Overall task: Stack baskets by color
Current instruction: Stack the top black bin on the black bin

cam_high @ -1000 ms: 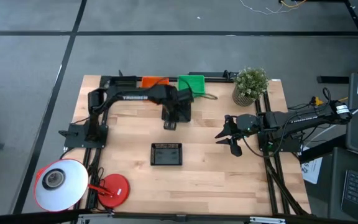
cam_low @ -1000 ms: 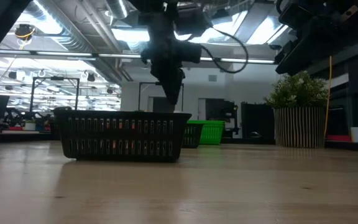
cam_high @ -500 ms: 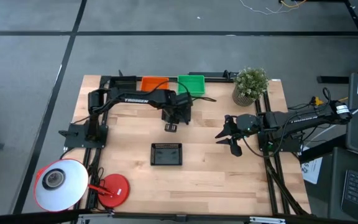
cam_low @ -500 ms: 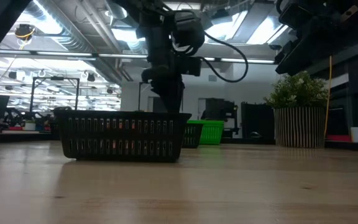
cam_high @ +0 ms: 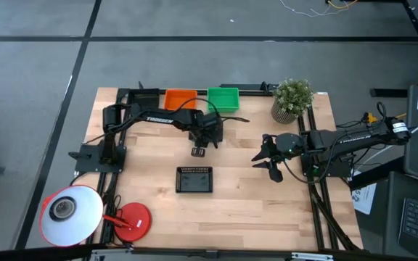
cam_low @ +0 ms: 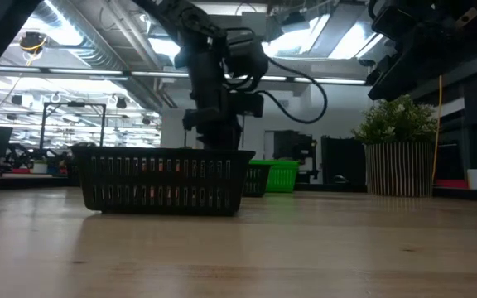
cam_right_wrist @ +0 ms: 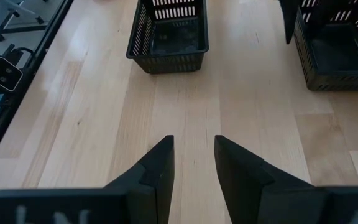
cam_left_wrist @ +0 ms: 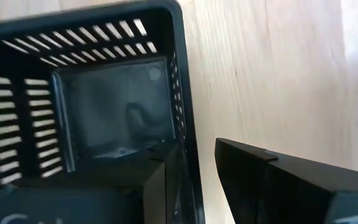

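Note:
One black basket [cam_high: 194, 179] rests on its base at the table's middle. A second black basket [cam_right_wrist: 337, 53] rests on the table just beyond it, mostly hidden under my left arm in the high view. My left gripper [cam_left_wrist: 194, 146] points steeply down, open, astride that basket's side wall [cam_left_wrist: 186, 93]. An orange basket stack [cam_high: 181, 96] and a green one [cam_high: 223, 98] stand at the far edge. At the table's right, my right gripper [cam_right_wrist: 194, 162] hangs open above bare wood with nothing between its fingers. My left gripper comes from above, one finger [cam_left_wrist: 160, 168] inside the black basket and the other [cam_left_wrist: 253, 168] outside it over the wood, with the side wall [cam_left_wrist: 188, 149] between them. The basket rests on the table. Whether a finger touches the wall, I cannot tell.
A potted plant [cam_high: 292, 98] stands at the far right corner. A white lamp head [cam_high: 71, 214] and a red round base [cam_high: 133, 220] sit at the near left. Bare wood lies between the middle basket and my right gripper.
My left gripper has come down toward the farther black basket. In the low view its tip has sunk behind the rim of the nearer one. Neither basket has moved.

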